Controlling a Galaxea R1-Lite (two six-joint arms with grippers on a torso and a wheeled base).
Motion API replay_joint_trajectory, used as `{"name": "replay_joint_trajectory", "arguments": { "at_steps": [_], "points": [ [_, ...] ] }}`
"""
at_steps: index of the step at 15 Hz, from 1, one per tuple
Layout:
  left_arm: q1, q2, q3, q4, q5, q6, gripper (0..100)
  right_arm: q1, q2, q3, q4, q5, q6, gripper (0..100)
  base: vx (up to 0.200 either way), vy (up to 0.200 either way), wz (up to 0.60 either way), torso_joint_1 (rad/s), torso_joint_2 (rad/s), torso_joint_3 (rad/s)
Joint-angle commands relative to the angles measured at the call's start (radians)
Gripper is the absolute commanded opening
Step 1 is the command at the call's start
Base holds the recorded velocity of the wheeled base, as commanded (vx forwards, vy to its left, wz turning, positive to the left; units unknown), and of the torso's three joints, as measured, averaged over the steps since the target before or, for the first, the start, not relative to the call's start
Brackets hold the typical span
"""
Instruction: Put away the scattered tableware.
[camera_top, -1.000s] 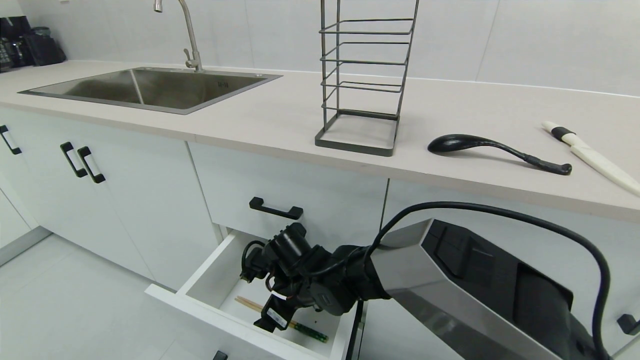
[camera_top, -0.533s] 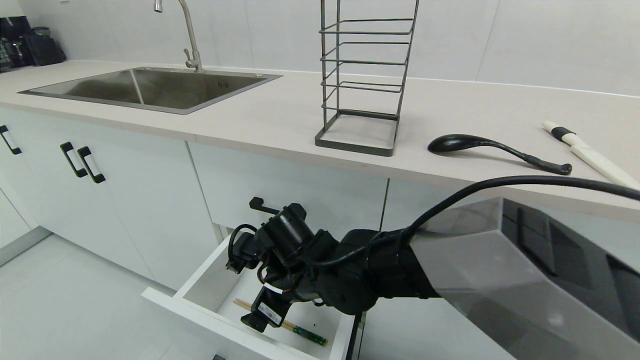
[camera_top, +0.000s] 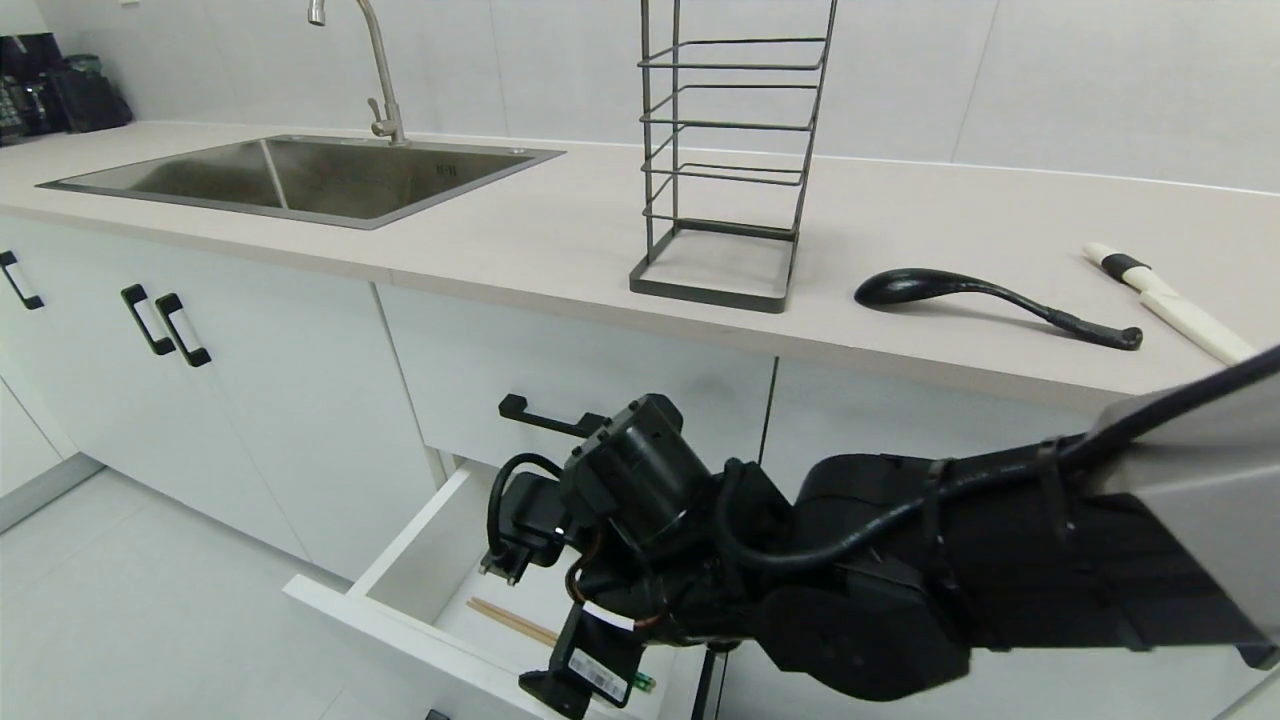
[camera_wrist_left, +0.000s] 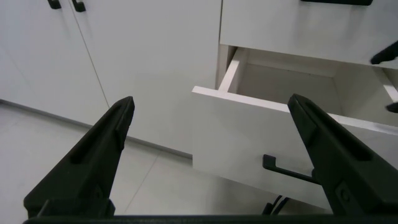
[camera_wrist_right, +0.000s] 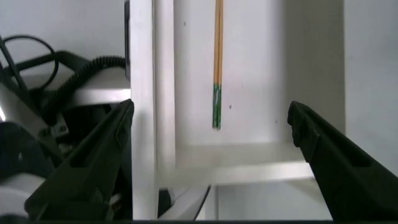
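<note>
A pair of wooden chopsticks (camera_top: 512, 621) with green ends lies in the open white drawer (camera_top: 385, 622) under the counter. My right gripper (camera_top: 582, 678) hangs open over the drawer's front right corner, holding nothing. In the right wrist view the chopsticks (camera_wrist_right: 217, 68) lie on the drawer floor (camera_wrist_right: 267, 74) beyond my open right gripper (camera_wrist_right: 211, 162). A black ladle (camera_top: 990, 296) and a white knife (camera_top: 1168, 302) lie on the counter at the right. My left gripper (camera_wrist_left: 211, 155) stands open and empty, low and to the left of the drawer front (camera_wrist_left: 249, 140).
A tall wire rack (camera_top: 725, 160) stands mid-counter, left of the ladle. The steel sink (camera_top: 300, 178) with its tap is at the far left. A shut drawer with a black handle (camera_top: 540, 416) sits above the open one. White cabinet doors (camera_top: 200, 370) fill the left.
My right arm has swung forward and its wrist has risen; the gripper moved from over the chopsticks to the drawer's front right corner. The chopsticks lie unmoved.
</note>
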Motion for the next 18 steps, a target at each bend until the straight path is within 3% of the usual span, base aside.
{"name": "replay_joint_trajectory", "arguments": {
  "at_steps": [1, 3, 7, 12, 18],
  "points": [
    [0.000, 0.001, 0.000, 0.000, 0.000, 0.000, 100, 0.006, -0.109, 0.101, -0.006, -0.035, 0.003, 100, 0.000, 0.000, 0.00, 0.000, 0.00, 0.000],
    [0.000, 0.001, 0.000, 0.000, 0.000, 0.000, 100, 0.007, -0.144, 0.181, -0.016, -0.036, 0.001, 100, 0.000, 0.000, 0.00, 0.000, 0.00, 0.000],
    [0.000, 0.001, 0.000, -0.001, 0.000, 0.000, 100, 0.013, -0.144, 0.198, -0.038, -0.048, 0.001, 100, 0.000, 0.000, 0.00, 0.007, -0.01, -0.007],
    [0.000, 0.001, 0.000, 0.000, 0.000, 0.000, 100, 0.020, -0.161, 0.229, -0.035, -0.048, 0.003, 100, 0.000, 0.000, 0.00, 0.206, -0.10, -0.102],
    [0.000, 0.001, 0.000, -0.001, 0.000, 0.000, 100, 0.030, -0.181, 0.253, -0.032, -0.050, 0.006, 100, 0.000, 0.000, 0.00, 0.214, -0.57, -0.212]
  ]
}}
